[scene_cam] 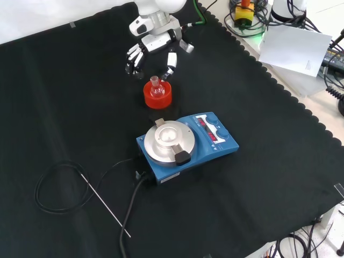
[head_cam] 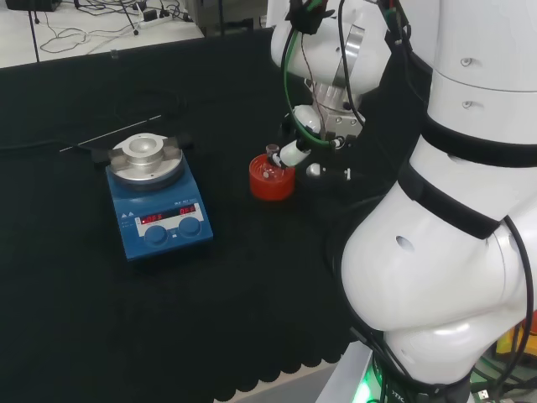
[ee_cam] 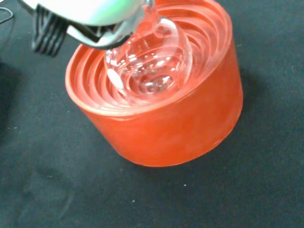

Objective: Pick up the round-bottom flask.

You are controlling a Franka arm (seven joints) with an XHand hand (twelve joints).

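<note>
Round-bottom flask: seated bulb-down in red ribbed stand, neck upright, not yet lifted

Hand: positioned directly behind and above the flask in the front view, fingers spread and pointing down toward the surface, nothing held. In the head view, hand at the right of the stand, one fingertip close to the flask neck; contact not confirmable. In the wrist view, blurred white part of the hand overlapping the clear bulb, which rests in the concentric ribs of the stand.

Surroundings: blue stirrer plate with round metal top, near the stand on the camera side in the front view, apart from it. Black cable and thin metal rod overlapping on the black-cloth surface.

Progress, as judged: approach close to complete; grasp not made. Remaining: closing of fingers round the neck or bulb, then vertical lift clear of the stand. Risk: clear, smooth glass, liable to slip; stand liable to rise with the flask
</note>
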